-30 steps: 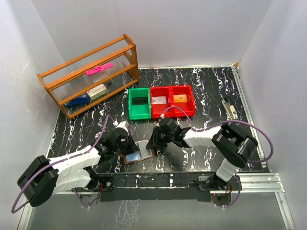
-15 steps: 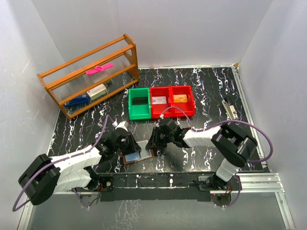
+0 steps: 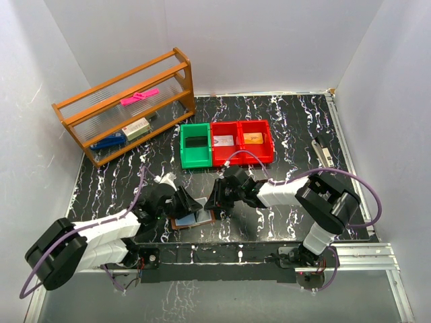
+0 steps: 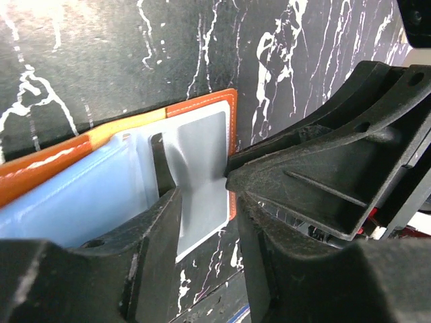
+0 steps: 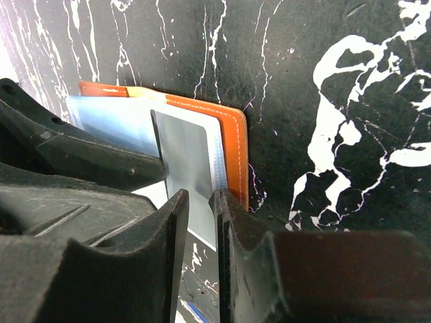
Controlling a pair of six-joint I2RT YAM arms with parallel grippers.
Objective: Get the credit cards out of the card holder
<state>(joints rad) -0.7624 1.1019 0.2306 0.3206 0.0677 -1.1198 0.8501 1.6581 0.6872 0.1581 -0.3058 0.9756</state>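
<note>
Card (image 5: 180, 153) under part-open R tool (image 5: 200, 198), atop holder (image 5: 236, 145); L tool (image 4: 205, 200) half-open astride.

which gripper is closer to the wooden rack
Left. The left gripper is at the card holder's left side, in front and to the right of the wooden rack. The right gripper, part open at the silver card, is farther right.

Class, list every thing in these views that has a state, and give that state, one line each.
card holder: lying open.
silver card: partly out.
left gripper: open, astride the silver card.
right gripper: part open over the silver card.
green bin: holds a dark, flat item.
red bins: both occupied.
</note>
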